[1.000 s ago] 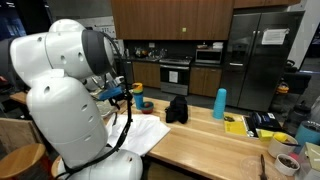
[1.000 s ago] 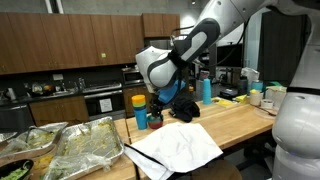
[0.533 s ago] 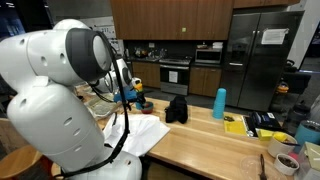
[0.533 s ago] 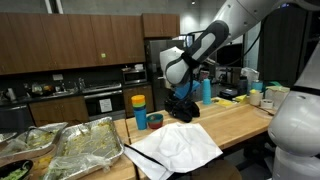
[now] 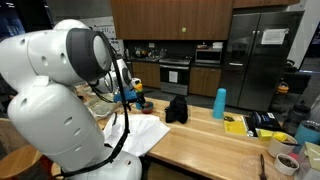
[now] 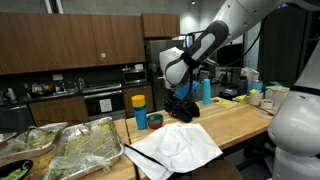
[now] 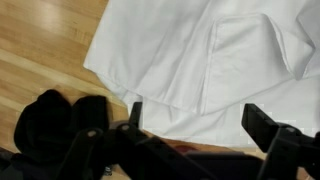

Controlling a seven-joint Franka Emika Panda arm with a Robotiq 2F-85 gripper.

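Jaws spread wide and empty, the black gripper [image 7: 193, 112] hangs over the rumpled white cloth [image 7: 200, 55] lying on the wooden countertop [image 7: 40, 40], where a descent drifting sideways could snag the crumpled black fabric bundle [image 7: 55, 122] just beside it instead.

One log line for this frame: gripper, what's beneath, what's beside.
gripper: open, empty | beneath: white cloth | beside: black bundle | on: wooden table

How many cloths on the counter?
2: a white cloth spread out on the wooden counter, and a black cloth bunched up right beside it. Others may be hidden from these views.
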